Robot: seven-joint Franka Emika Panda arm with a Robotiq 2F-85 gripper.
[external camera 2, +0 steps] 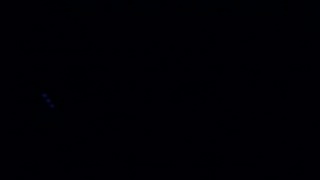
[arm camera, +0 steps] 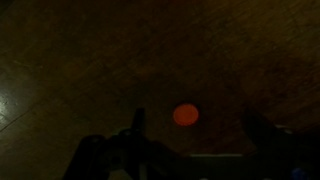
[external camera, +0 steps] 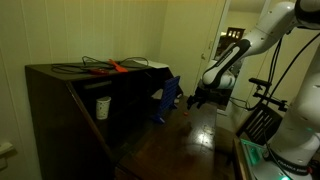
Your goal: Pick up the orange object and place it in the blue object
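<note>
The orange object (arm camera: 185, 115) is a small round red-orange blob on the dark wooden desk top in the wrist view. My gripper (arm camera: 200, 128) hovers above it with its fingers spread; the blob lies between them, nearer the left finger, and nothing is held. In an exterior view the gripper (external camera: 197, 98) hangs low over the desk top just right of the dark blue upright game rack, which stands on the desk. The orange object shows in that view. The remaining exterior view is almost fully black.
A dark wooden cabinet (external camera: 60, 95) stands on the left, with a white cup (external camera: 102, 107) on its shelf and an orange-red-handled tool with black cables (external camera: 110, 68) on top. Equipment (external camera: 262, 122) stands at the right. The room is very dim.
</note>
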